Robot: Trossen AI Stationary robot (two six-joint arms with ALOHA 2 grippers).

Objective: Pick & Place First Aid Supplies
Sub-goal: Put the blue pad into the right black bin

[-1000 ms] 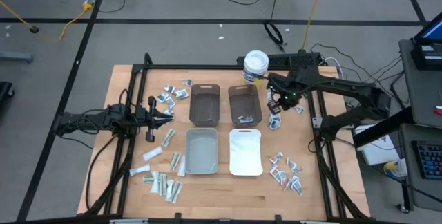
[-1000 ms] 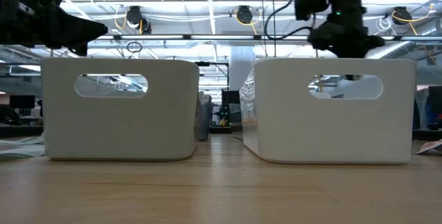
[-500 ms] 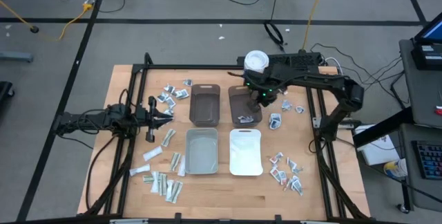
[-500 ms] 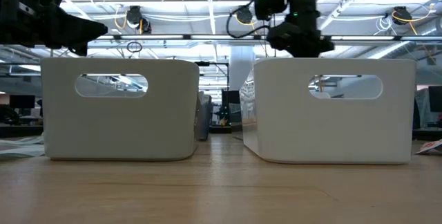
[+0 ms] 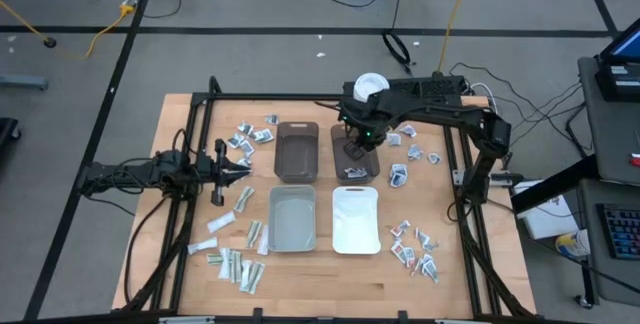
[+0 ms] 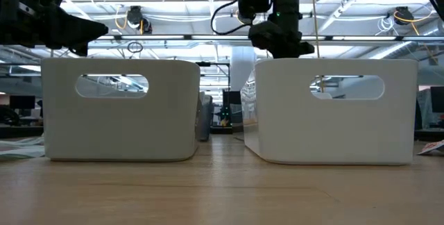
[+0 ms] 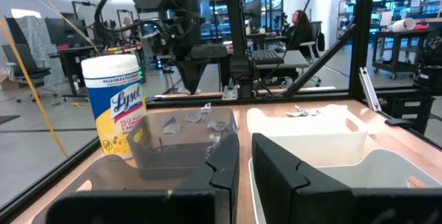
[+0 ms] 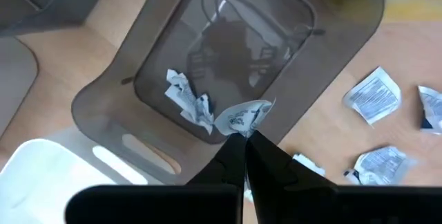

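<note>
Both arms are showing matte black jointed links with black cables trailing along them, the right arm [image 5: 430,104] glowing with small green lights near its wrist, each tool ending in dark wedge-shaped fingers [image 8: 266,165].

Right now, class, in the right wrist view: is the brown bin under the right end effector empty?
No. The brown bin already holds crumpled packets, and the right end effector holds another packet above it.

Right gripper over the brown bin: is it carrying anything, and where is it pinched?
Yes. The right gripper is shut on a small white packet, pinched at its edge, above the brown bin. The left gripper holds nothing.
</note>
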